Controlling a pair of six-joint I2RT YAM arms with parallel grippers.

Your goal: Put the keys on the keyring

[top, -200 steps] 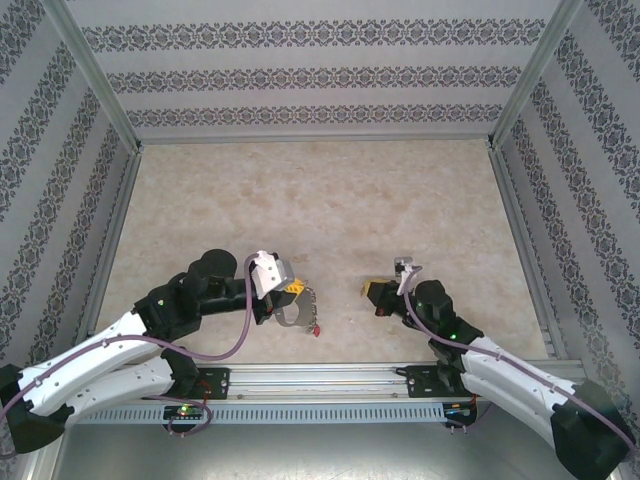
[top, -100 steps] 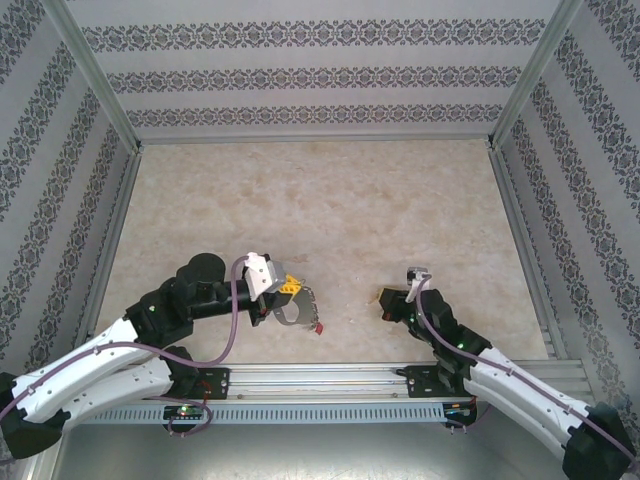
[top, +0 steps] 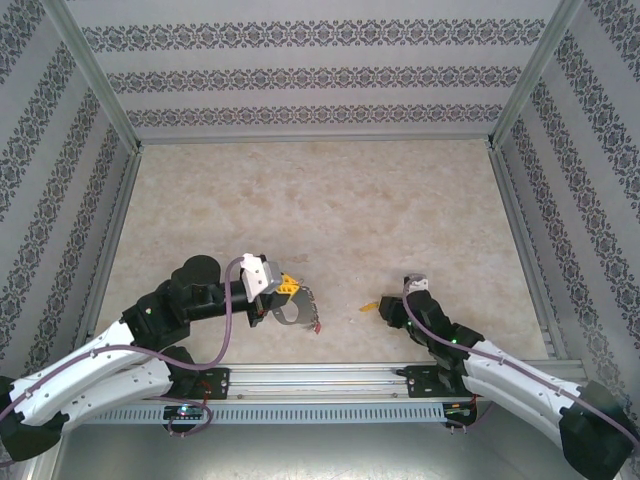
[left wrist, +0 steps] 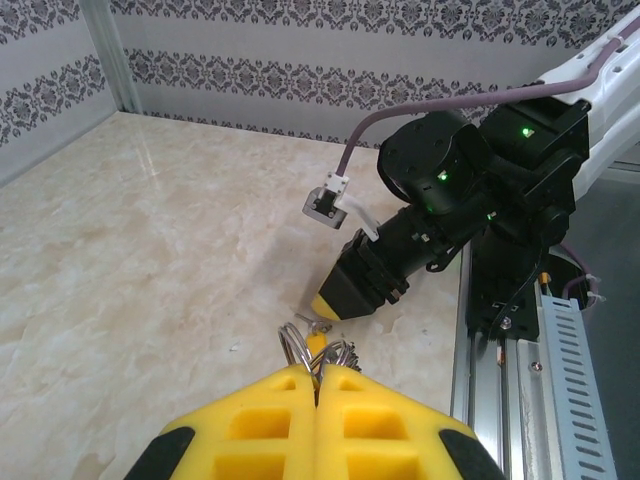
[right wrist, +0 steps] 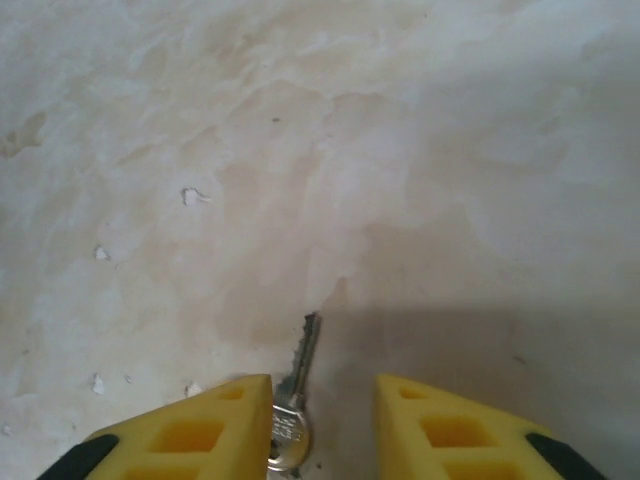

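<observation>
Beige marble-look table (top: 300,200), boxed in by damask-striped walls (top: 320,80). Starting at the near edge, the keyring (top: 293,313) is the grey loop just past the arm bases, left of centre. A red-headed key (top: 317,328) sits right at the keyring's near-right edge, touching it, though I can't tell if it's actually threaded on. The left gripper (top: 288,289) is just on the far-left side of the keyring with its yellow pads pressed together and clamped on it. From the left wrist cam you can see wire loops poking out of the seam between the pads. Over to the right of the keyring, with a stretch of table between, the right gripper (top: 374,307) has its tips down at the surface and its fingers (right wrist: 190,435) apart. A silver key (right wrist: 295,400) lies flat in that gap, not gripped, head toward the camera and blade pointing away, hugging the left-hand pad in that view. Past the keyring the table runs on to the back wall.
</observation>
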